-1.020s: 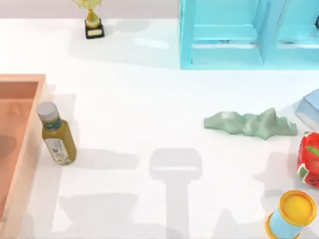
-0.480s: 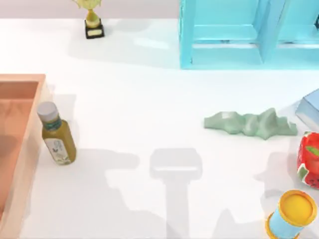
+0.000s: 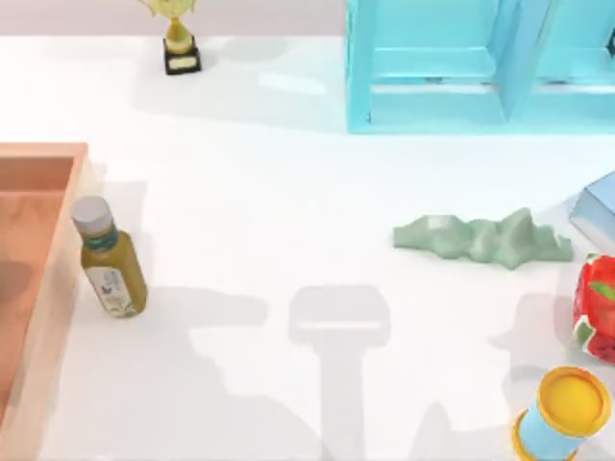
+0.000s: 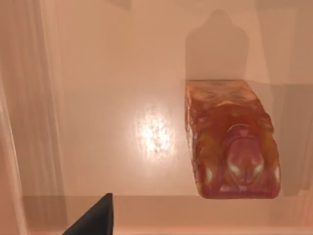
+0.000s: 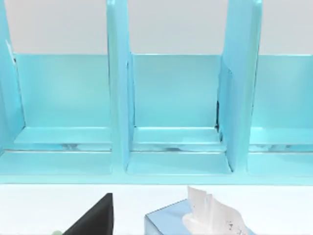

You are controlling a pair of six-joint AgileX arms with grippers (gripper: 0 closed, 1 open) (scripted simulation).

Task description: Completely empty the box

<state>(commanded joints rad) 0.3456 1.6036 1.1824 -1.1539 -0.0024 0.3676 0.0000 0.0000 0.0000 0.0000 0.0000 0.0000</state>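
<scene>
The peach-orange box [image 3: 43, 154] lies at the table's left edge, cut off by the top view's border. In the left wrist view its glossy floor [image 4: 122, 73] holds a reddish-orange loaf-shaped block [image 4: 230, 142] lying flat near one wall. My left gripper [image 4: 93, 220] hovers above the box interior, with just a dark tip of it visible. A yellow-green bottle [image 3: 109, 259] with a grey cap lies on the table just right of the box. My right gripper [image 5: 93, 218] faces the light-blue shelf unit [image 5: 171, 93], away from the box.
The shelf unit [image 3: 432, 67] stands at the back right. A green crumpled lump [image 3: 480, 240], a blue tissue box [image 3: 601, 206], a red strawberry-like object [image 3: 598, 307] and a yellow-lidded can [image 3: 562, 413] occupy the right side. A gold trophy [image 3: 178, 38] stands at the back.
The arm shadows on the table's front have changed shape at the left. The bottle, the box and the other objects have stayed put.
</scene>
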